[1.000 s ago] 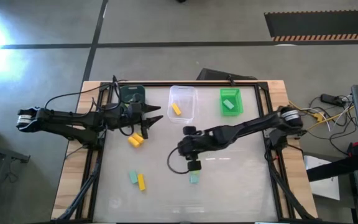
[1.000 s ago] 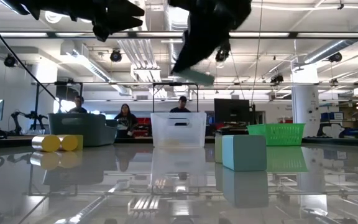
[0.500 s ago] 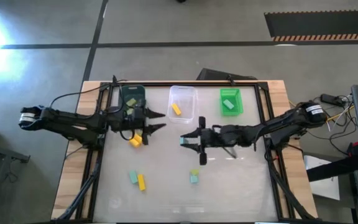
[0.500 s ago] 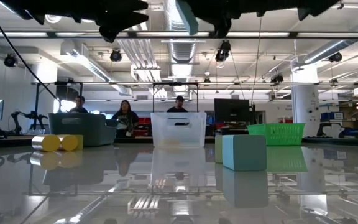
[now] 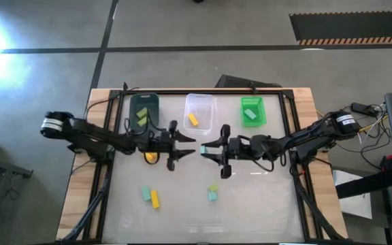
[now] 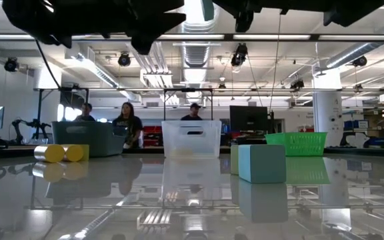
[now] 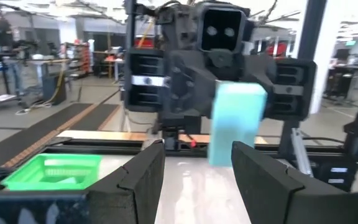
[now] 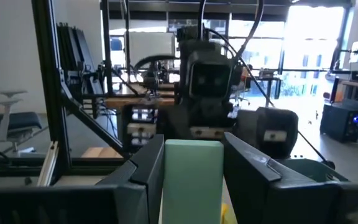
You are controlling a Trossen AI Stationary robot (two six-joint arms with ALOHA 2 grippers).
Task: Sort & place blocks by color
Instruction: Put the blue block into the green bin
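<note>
A teal-mint block is in my right gripper, which hangs above the table's middle and points level toward the table's left. My left gripper is open and faces it, its fingertips a short way from the block and touching nothing. In the left wrist view the block shows beyond my open fingers. Loose blocks lie flat on the table: two yellow ones side by side, a teal and yellow pair, and a yellow-green and teal pair. My right gripper pinches the teal-mint block between its two fingers, one on each flat side. The fingers come level from the table's right. The block is lifted clear of the table and sticks out past the fingertips.
Three bins stand along the far edge: a dark teal one with yellow-green blocks, a clear one with a yellow block, and a bright green one with a teal block. People show in the room beyond the table.
My right gripper has risen with the teal-mint block from near the table's near middle, tipped from pointing down to level, and moved toward the far edge and centre. My left gripper has moved toward the table's right and slightly nearer, closing on the right gripper, still open.
</note>
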